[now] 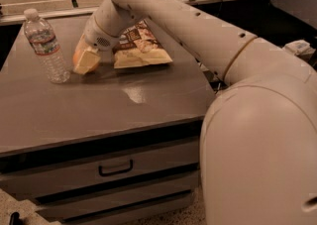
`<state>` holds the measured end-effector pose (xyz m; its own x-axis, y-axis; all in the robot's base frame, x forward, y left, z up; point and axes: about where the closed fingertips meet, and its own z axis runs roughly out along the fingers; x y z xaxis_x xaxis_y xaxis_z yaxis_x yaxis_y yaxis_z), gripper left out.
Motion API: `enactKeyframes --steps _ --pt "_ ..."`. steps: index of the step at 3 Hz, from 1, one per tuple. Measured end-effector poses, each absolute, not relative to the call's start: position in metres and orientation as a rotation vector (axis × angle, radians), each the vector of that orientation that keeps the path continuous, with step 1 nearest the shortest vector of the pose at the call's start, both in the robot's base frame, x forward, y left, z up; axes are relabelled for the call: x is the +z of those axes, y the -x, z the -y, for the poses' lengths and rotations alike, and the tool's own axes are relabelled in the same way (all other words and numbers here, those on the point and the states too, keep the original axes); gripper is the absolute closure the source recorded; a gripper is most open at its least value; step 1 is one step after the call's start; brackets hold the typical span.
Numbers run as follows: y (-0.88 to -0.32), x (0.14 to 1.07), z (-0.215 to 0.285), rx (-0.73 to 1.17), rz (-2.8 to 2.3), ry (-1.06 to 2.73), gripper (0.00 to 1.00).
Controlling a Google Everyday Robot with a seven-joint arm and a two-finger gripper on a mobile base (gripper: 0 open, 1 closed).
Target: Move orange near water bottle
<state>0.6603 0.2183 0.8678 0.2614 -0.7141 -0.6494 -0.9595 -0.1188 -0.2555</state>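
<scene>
The water bottle [45, 45], clear ribbed plastic with a white cap and a label, stands upright at the table's back left. My gripper [85, 62] is low over the tabletop, just right of the bottle. It is opening around the orange [77, 55], of which only an orange edge shows past the pale fingers [89, 62]. The orange is very close to the bottle's base. The arm reaches in from the right, across the table.
A chip bag [140, 46] lies flat on the grey table [99, 105], just right of the gripper. The table has a drawer with a dark handle [115, 169] in front. My large pale arm body fills the right side.
</scene>
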Motion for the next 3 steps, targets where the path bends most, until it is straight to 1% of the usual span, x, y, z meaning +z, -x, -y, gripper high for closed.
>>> enactKeyframes --steps 1,3 --pt "-0.6603 0.8567 -0.2254 0.534 -1.498 1.909 0.65" --pt "-0.6586 0.8516 -0.2298 0.545 -1.495 1.918 0.18"
